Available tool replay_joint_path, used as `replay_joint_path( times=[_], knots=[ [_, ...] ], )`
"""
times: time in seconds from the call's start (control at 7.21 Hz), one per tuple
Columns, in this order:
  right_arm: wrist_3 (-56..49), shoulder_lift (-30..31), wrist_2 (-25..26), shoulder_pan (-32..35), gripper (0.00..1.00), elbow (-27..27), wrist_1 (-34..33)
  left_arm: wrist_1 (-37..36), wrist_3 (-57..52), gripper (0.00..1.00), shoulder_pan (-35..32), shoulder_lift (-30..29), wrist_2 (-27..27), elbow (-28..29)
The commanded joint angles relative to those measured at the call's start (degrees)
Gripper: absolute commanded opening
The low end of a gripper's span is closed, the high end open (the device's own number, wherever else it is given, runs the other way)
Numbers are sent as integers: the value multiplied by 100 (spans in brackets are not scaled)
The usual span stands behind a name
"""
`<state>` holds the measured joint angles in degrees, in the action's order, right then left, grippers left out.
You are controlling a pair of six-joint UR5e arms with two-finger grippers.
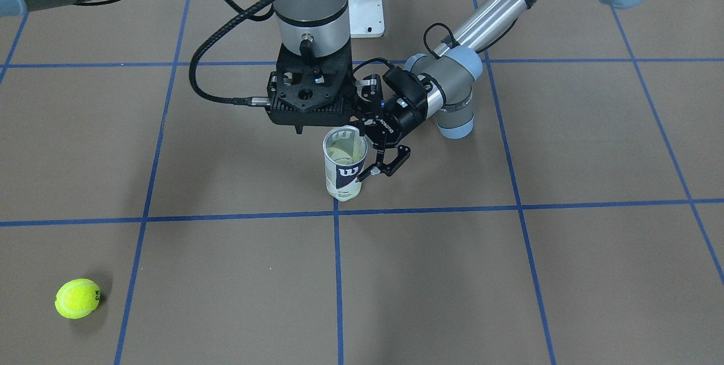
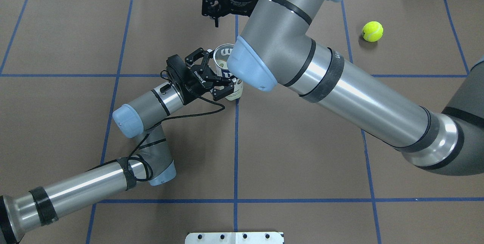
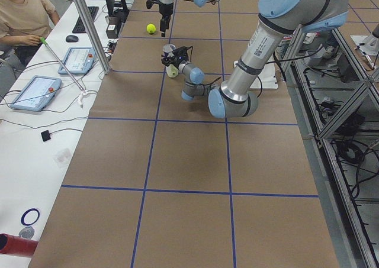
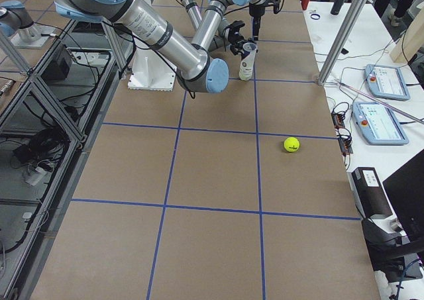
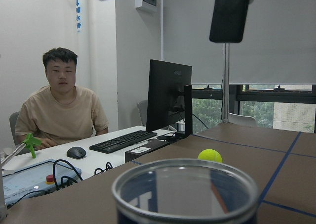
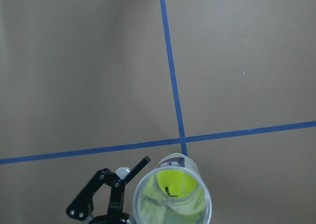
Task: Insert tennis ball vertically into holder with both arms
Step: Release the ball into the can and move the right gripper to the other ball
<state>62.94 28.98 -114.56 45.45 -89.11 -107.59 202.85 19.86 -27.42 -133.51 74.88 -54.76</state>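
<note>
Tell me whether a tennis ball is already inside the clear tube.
Yes, the right wrist view looks down into the open clear tube and shows a yellow-green tennis ball sitting inside it.

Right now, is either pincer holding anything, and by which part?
The left pincer straddles the side of the clear plastic tennis-ball tube; whether it clamps the tube cannot be told. The right pincer shows nothing in it.

The left arm (image 2: 87, 187) is reaching in low with its wrist lying level and the left gripper (image 2: 220, 70) spreading its fingers wide, while the right arm (image 2: 363, 92) is stretching across above it, pointing the right gripper (image 2: 216, 13) straight down, fingers wide open.
</note>
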Motion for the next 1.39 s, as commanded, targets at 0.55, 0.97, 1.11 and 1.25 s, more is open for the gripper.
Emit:
replay_joint_path(
  times=[0.55, 0.97, 1.11, 1.25],
  knots=[
    [-4190, 1847, -637, 1983, 99, 1063, 1557, 0, 0, 99, 0, 70, 0, -61],
    [-4589, 1989, -682, 2143, 99, 2896, 3523, 0, 0, 99, 0, 62, 0, -97],
    [-4589, 1989, -673, 2117, 99, 3047, 3665, 0, 0, 99, 0, 62, 0, -105],
    [-4581, 1989, -656, 2030, 99, 3257, 3832, 0, 0, 99, 0, 62, 0, -105]
  ],
)
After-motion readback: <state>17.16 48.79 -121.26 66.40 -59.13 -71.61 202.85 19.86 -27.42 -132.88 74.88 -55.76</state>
